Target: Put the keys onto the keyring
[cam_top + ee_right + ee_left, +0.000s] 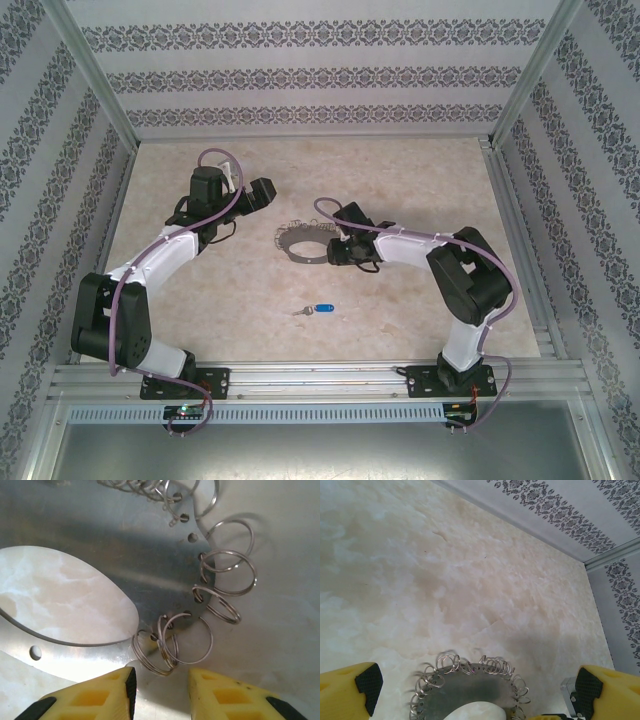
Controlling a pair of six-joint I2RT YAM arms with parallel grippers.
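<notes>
While your right gripper (162, 677), jaws narrow, grip unclear, sits at the keyring (297, 247), the key (318, 309) lies toward the worktop's (420, 185) near edge, lengthwise left-right; your left gripper (262, 189) gapes wide.

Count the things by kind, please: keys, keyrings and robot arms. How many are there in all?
Key: 1
Keyring: 1
Robot arms: 2, the left arm and the right arm
Total: 4
</notes>
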